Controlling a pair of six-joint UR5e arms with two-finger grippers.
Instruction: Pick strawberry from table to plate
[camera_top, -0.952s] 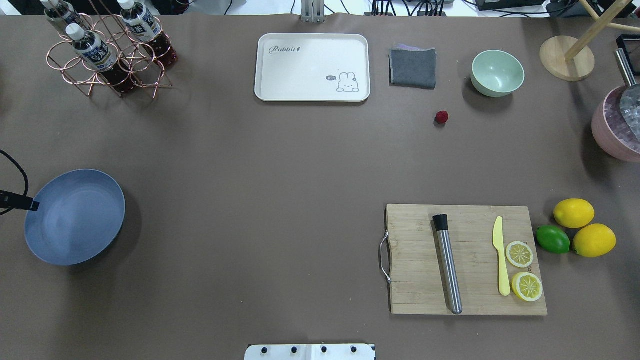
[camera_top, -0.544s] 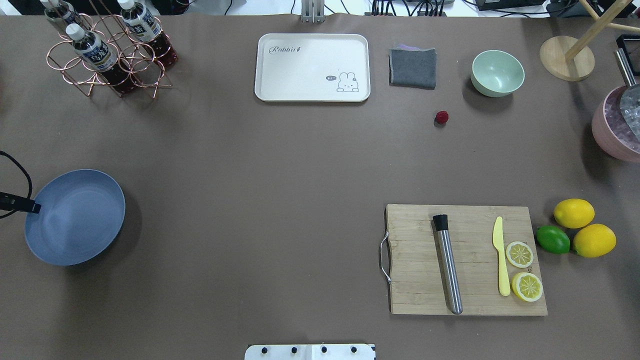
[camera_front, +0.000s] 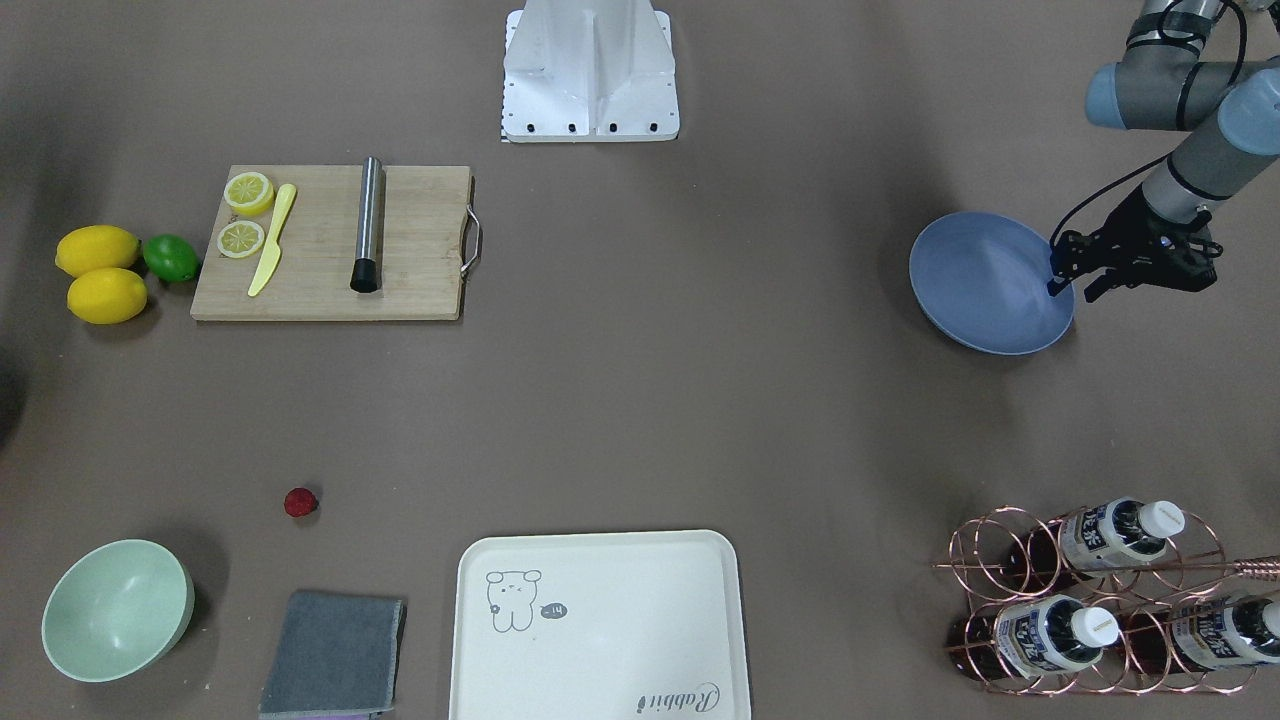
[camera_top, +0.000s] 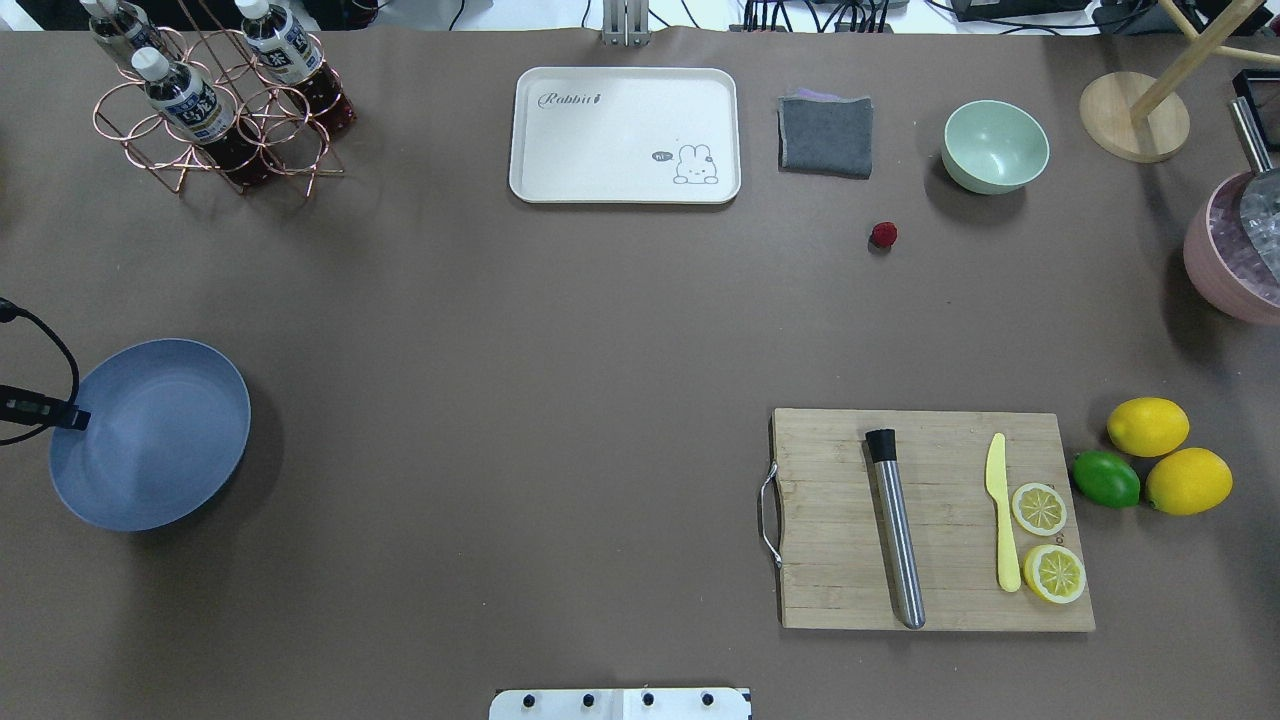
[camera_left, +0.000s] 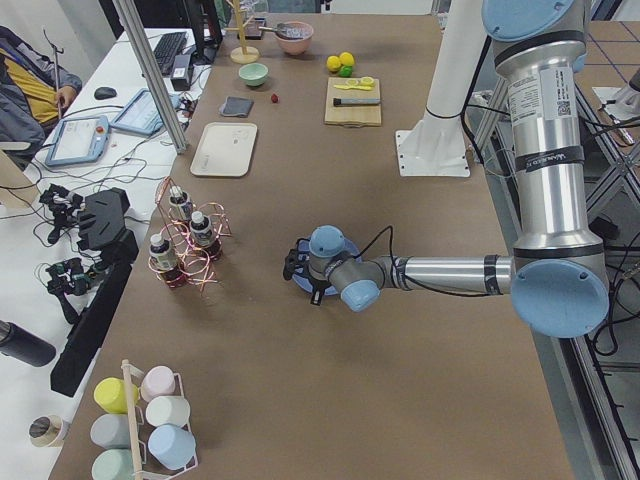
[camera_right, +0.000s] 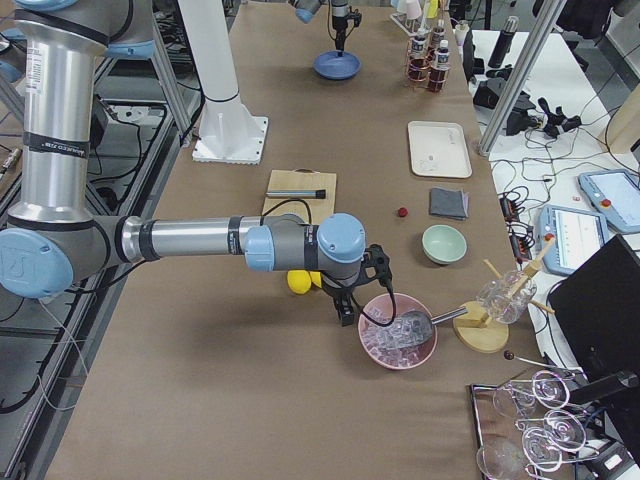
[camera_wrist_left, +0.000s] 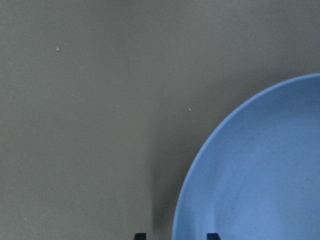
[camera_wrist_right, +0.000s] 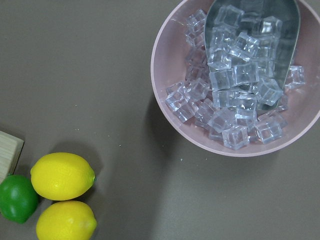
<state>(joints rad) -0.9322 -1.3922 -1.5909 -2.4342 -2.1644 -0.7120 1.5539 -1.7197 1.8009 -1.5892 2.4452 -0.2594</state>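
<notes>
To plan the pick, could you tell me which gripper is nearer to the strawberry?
Right. The right gripper hangs by the pink ice bowl, at the same table end as the strawberry; the left gripper is at the plate, the opposite end.

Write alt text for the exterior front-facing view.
A small red strawberry lies on the brown table near a mint-green bowl and grey cloth, far across from the blue plate. The left gripper, open, sits at the plate's rim at the view's right.

Cutting board (camera_top: 830, 520) holds muddler (camera_top: 896, 530), knife (camera_top: 1001, 520), lemon slices (camera_top: 1039, 508); lemons (camera_top: 1147, 426), lime (camera_top: 1105, 478) beside.
</notes>
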